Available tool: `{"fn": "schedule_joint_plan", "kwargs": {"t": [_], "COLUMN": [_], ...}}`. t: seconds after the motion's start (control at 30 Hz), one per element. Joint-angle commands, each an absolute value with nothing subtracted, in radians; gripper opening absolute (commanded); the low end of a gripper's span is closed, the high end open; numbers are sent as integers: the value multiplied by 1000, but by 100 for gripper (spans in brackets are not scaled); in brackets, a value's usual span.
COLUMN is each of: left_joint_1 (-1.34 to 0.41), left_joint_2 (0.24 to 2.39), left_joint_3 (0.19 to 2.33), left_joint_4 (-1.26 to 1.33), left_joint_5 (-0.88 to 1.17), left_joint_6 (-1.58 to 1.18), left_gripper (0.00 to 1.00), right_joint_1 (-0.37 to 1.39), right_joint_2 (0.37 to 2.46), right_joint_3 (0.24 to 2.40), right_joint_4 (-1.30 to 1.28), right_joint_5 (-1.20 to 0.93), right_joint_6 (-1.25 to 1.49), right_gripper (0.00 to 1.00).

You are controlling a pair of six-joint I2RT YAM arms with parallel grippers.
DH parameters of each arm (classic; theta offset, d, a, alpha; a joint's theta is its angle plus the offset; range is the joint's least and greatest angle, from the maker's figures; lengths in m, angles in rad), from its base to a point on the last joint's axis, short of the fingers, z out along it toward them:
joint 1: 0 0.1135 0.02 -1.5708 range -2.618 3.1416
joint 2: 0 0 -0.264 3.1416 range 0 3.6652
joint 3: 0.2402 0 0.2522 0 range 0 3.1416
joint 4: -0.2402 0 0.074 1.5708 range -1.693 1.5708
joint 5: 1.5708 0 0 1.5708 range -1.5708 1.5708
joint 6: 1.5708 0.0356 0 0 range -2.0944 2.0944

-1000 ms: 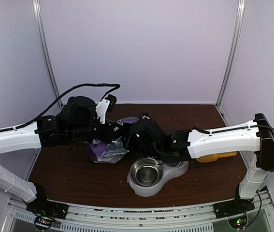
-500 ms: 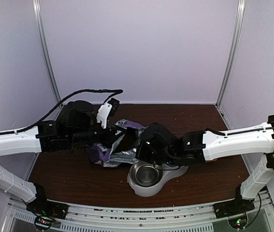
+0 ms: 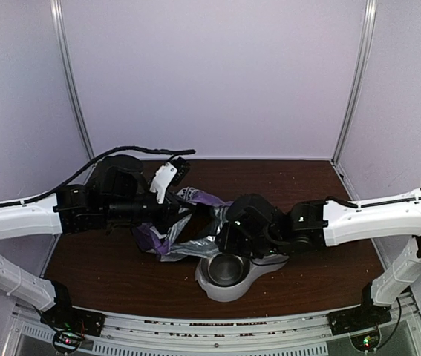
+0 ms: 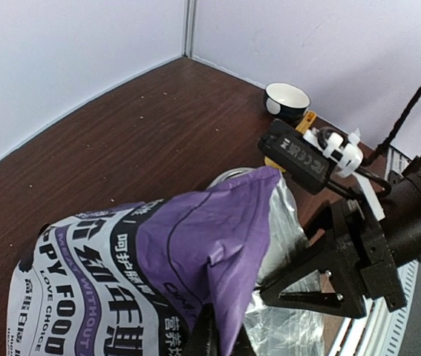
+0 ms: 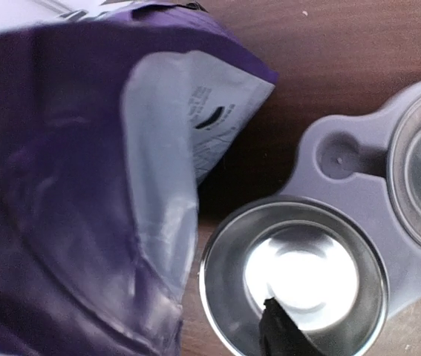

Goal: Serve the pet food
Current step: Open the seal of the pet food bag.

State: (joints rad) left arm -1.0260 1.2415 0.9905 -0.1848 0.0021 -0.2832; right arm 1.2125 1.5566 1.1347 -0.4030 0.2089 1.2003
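Currently: purple-and-white foil puppy-food bag (image 3: 164, 239), pinched in clenched left gripper (image 4: 221, 335), just beside empty round steel bowl (image 5: 225, 241). Right gripper (image 4: 269, 289) at bag mouth; grip unclear. Reddish-brown kibble unseen, presumably inside bag. Advice: bring mouth over bowl, tilt slowly.

One purple food bag (image 4: 195, 252); one grey feeder (image 5: 344, 157); two steel bowls (image 5: 293, 276); one small cup (image 4: 286, 95).

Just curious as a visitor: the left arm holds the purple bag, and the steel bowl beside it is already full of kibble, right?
Not full: the right wrist view shows the steel bowl empty, bare shiny metal. The left gripper does hold the purple bag.
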Motion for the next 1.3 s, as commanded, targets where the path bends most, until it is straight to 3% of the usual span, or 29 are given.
{"fn": "schedule_joint_plan", "kwargs": {"t": [0.0, 0.13, 0.27, 0.5, 0.7, 1.03, 1.27], "left_joint_1": [-1019, -1019, -1019, -1019, -1019, -1019, -1019], "left_joint_2": [1212, 1197, 1177, 1193, 1196, 1186, 1150], "left_joint_3": [1017, 1037, 1058, 1092, 1089, 1101, 1067], "left_joint_4": [-213, -259, -293, -323, -322, -311, -279], "left_joint_5": [152, 179, 158, 144, 96, 118, 79], "left_joint_6": [-232, -241, -284, -287, -290, -269, -275], "left_gripper": [0, 0, 0, 0, 0, 0, 0], "right_joint_1": [1218, 1259, 1303, 1341, 1364, 1380, 1378], "right_joint_2": [1479, 1397, 1367, 1504, 1584, 1792, 1820], "right_joint_3": [1173, 1174, 1193, 1316, 1289, 1505, 1478], "right_joint_4": [-464, -428, -346, -290, -326, -603, -686], "right_joint_5": [266, 333, 359, 372, 472, 605, 453], "right_joint_6": [1109, 1034, 978, 936, 1038, 1118, 1162], "right_gripper": [48, 47, 38, 32, 29, 33, 36]}}
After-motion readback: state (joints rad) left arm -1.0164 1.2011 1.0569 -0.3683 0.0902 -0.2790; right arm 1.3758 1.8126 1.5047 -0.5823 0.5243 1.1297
